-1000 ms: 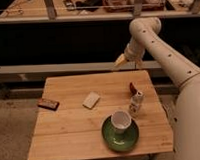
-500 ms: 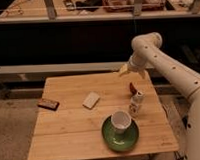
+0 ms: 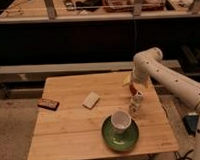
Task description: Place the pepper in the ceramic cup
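Observation:
The dark red pepper (image 3: 136, 87) lies on the wooden table (image 3: 70, 131) near its right edge, partly hidden by my arm. My gripper (image 3: 128, 81) hangs at the end of the white arm, low over the table and right beside the pepper. The white ceramic cup (image 3: 120, 121) stands upright on a green saucer (image 3: 119, 137) at the front right of the table, below and a little left of the gripper.
A small white shaker-like bottle (image 3: 136, 102) stands between the pepper and the cup. A white block (image 3: 91, 99) lies mid-table and a dark bar (image 3: 48, 104) at the left edge. A dark shelf unit runs behind the table.
My arm has swung down and slightly to the right, and the gripper has dropped from above the table's back right corner to just beside the pepper. The objects have not moved.

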`<state>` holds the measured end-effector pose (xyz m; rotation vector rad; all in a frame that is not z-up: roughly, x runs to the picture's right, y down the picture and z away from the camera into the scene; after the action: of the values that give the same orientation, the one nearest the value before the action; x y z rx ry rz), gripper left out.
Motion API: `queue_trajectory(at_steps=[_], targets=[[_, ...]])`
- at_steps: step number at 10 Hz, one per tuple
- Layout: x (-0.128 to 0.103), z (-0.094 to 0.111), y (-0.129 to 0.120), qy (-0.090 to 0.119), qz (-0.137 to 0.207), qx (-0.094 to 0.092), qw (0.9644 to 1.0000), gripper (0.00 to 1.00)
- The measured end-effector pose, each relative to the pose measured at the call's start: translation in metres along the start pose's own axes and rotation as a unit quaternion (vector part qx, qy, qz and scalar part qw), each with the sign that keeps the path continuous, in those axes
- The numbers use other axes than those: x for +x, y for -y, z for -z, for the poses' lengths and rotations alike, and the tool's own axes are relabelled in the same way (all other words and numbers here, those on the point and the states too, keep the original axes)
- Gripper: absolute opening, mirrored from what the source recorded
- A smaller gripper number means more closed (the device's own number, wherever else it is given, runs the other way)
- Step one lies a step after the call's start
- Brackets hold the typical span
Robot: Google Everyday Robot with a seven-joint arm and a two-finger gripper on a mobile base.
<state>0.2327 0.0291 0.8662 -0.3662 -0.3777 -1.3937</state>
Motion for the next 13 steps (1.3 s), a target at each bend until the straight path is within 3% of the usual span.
queue_trajectory(at_steps=[6, 11, 13], targets=[[-0.031, -0.045, -0.013, 0.043, -0.013, 0.017, 0.9989, 0.8], [-0.022, -0.051, -0.025, 0.033, 0.011, 0.01, 0.9993, 0.8], [-0.014, -0.053, -0.03, 0.015, 0.014, 0.01, 0.9997, 0.8]])
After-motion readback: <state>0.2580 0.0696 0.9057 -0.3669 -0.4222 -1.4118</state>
